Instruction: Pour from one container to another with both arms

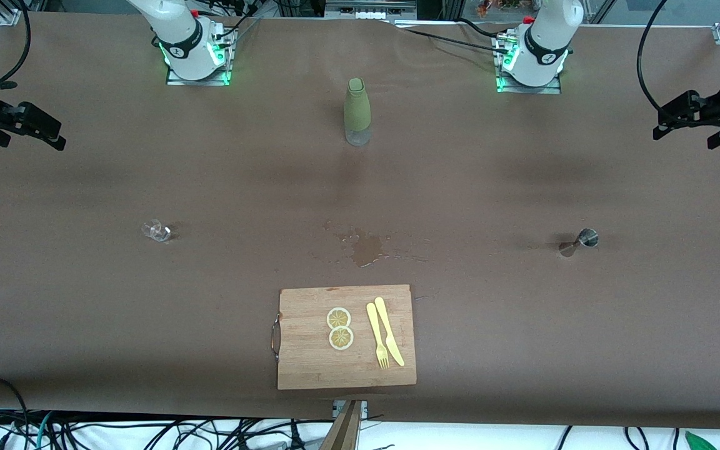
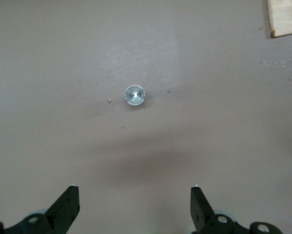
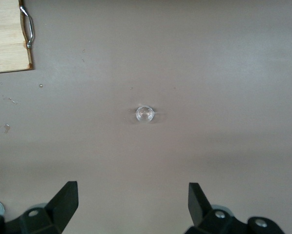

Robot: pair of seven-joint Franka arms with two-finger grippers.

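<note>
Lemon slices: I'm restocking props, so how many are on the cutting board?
2. One lemon slice and a second lemon slice nearer the front camera, touching, on the cutting board beside the fork. None seems hidden.

Clear glass (image 1: 157,230) upright, metal jigger (image 1: 579,241) upright

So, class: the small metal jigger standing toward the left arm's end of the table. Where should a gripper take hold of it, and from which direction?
Grip the metal jigger at its narrow waist, coming straight down from above. It stands upright with its open cup up, and the open left gripper already hangs over it. This is a judgement: the flared cups could stop it slipping through the fingers.
</note>
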